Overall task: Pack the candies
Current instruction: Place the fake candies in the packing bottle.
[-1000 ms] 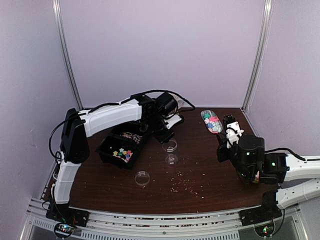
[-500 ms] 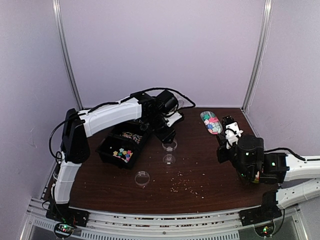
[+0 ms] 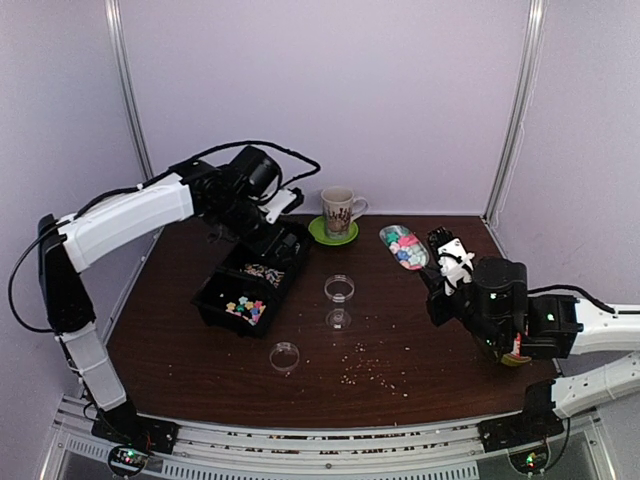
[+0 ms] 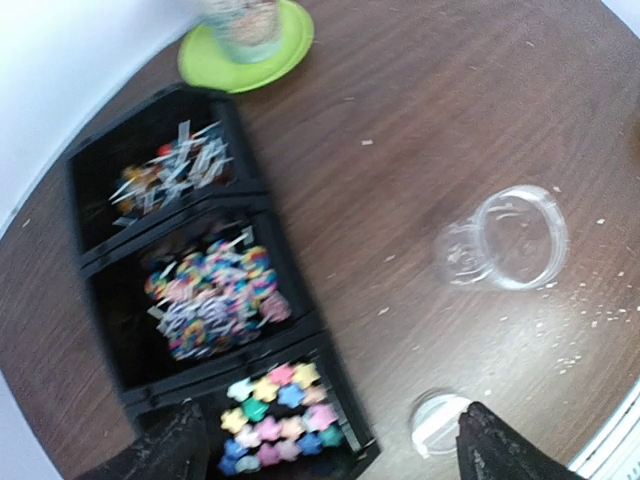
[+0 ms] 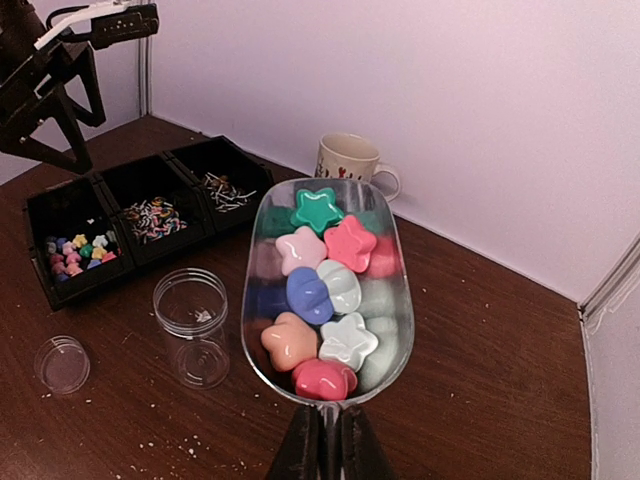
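Lifted back over the black divided tray on the dark wooden table, the left gripper (image 4: 335, 432) hangs open and empty, while the right gripper (image 5: 325, 445), clamped on a clear plastic scoop (image 5: 397, 300) of pastel star candies (image 5: 310, 295), points it toward the far edge, seemingly just right of the open clear round jar (image 5: 190, 300).

We see a table (image 5: 480, 400) of dark wood grain with a low sheen. The scoop (image 5: 405, 322) is clear, smooth plastic. The candies (image 5: 308, 293) in it look glossy and hard. The jar (image 5: 190, 300) is clear plastic too, the tray (image 5: 145, 260) matt black plastic, and the mug (image 5: 345, 160) glazed ceramic.
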`<action>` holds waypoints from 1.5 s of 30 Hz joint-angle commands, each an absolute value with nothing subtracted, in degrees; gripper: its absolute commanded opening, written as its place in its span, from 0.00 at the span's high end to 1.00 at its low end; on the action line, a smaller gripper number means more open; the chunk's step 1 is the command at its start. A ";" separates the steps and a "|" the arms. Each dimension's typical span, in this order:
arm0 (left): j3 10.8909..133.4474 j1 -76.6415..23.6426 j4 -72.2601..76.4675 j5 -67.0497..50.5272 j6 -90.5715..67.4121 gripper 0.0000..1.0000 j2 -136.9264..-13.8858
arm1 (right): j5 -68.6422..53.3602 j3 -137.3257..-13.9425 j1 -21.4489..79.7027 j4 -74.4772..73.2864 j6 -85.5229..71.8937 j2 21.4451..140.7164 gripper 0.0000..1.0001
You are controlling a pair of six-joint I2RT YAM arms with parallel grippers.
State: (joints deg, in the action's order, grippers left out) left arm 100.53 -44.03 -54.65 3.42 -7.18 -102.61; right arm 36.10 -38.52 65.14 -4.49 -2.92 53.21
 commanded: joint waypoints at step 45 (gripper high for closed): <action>69.66 -15.34 -36.56 -4.64 -16.97 0.46 -102.82 | 18.88 -51.06 65.08 -14.70 1.17 64.90 1.00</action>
State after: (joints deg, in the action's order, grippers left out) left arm 69.89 -16.51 -39.20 -3.18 -16.60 -101.25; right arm 18.83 -48.42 65.14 -15.27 1.13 64.01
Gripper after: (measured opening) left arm 0.578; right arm 0.062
